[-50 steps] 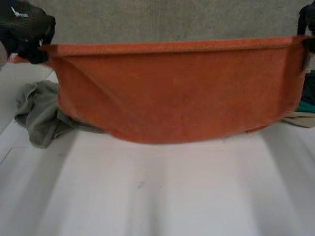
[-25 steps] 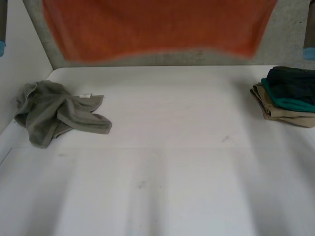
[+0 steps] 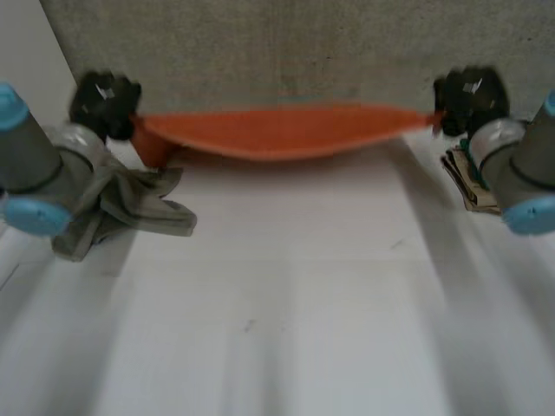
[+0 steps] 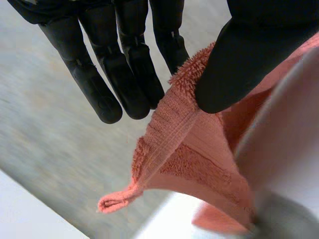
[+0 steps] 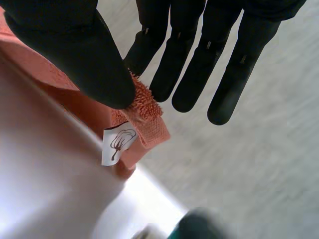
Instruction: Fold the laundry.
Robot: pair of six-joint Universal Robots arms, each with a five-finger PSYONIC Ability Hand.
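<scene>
An orange terry towel [image 3: 277, 132] hangs stretched above the far side of the tabletop [image 3: 286, 295], lifted by two corners and sagging in the middle. A white tag [image 5: 117, 144] sits at one corner. A crumpled grey-green cloth [image 3: 139, 208] lies near its left end, and a folded stack [image 3: 461, 180] near its right.

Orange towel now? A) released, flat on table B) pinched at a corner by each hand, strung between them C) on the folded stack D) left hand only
B: the left hand and right hand each pinch a corner of the orange towel between thumb and fingers, and it sags between them.
</scene>
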